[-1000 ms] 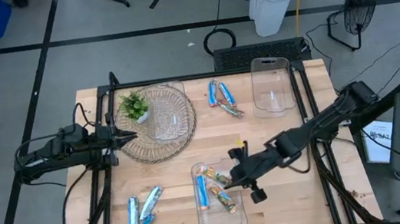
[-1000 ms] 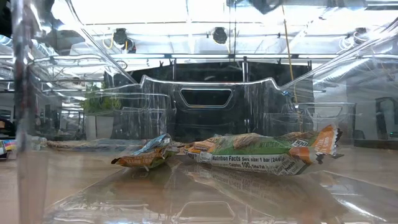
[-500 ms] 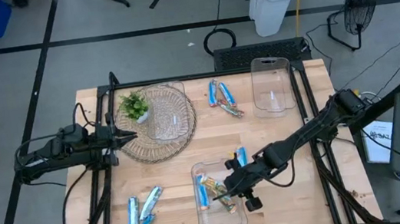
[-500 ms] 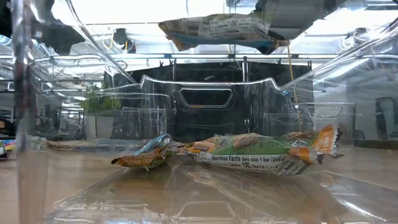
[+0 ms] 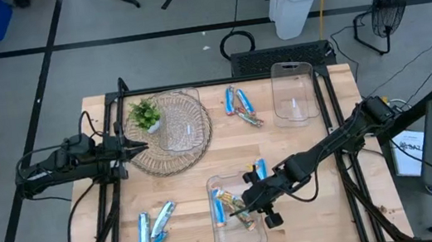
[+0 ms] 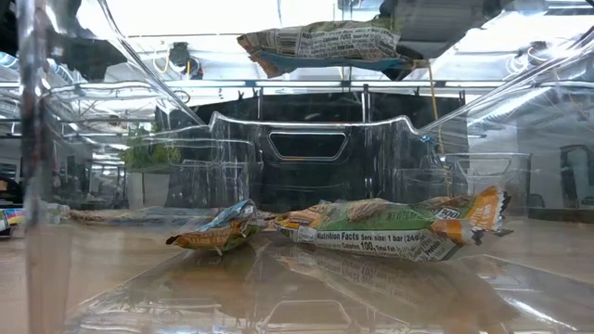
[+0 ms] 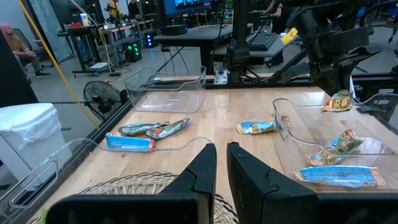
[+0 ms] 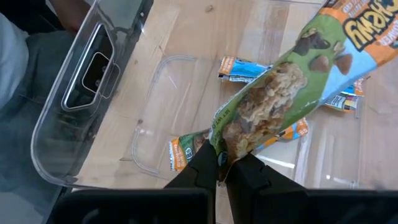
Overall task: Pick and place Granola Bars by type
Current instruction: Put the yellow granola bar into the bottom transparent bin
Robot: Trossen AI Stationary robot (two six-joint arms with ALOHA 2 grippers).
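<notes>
My right gripper (image 5: pixel 244 210) is shut on a green-and-tan granola bar (image 8: pixel 283 81) above the clear bin (image 5: pixel 217 239) at the table's near middle. In the low view the bar (image 6: pixel 325 44) hangs high over two tan bars (image 6: pixel 385 230) lying on the bin's floor. A blue bar (image 5: pixel 220 209) also lies in the bin. My left gripper (image 5: pixel 137 145) is slightly open and empty at the wicker basket's (image 5: pixel 179 155) left rim; in its own view the left gripper (image 7: pixel 222 163) points across the table. My right gripper pinches one end of the bar's wrapper (image 8: pixel 231 148) between its two fingers. The fingers come slanting down from the table's right side. The bar reaches out past the fingertips, about level, lifted clear above the bin.
Several blue bars (image 5: pixel 152 230) lie at the near left, a few more (image 5: pixel 241 106) at the far middle, and one (image 5: pixel 260 168) beside the near bin. A second clear bin (image 5: pixel 294 94) stands far right. A small green plant (image 5: pixel 145 114) sits in the basket.
My right gripper has lowered the green-and-tan bar over the near bin. The bar has come into the top of the low view. The gripper has held nearly still over the last half second.
</notes>
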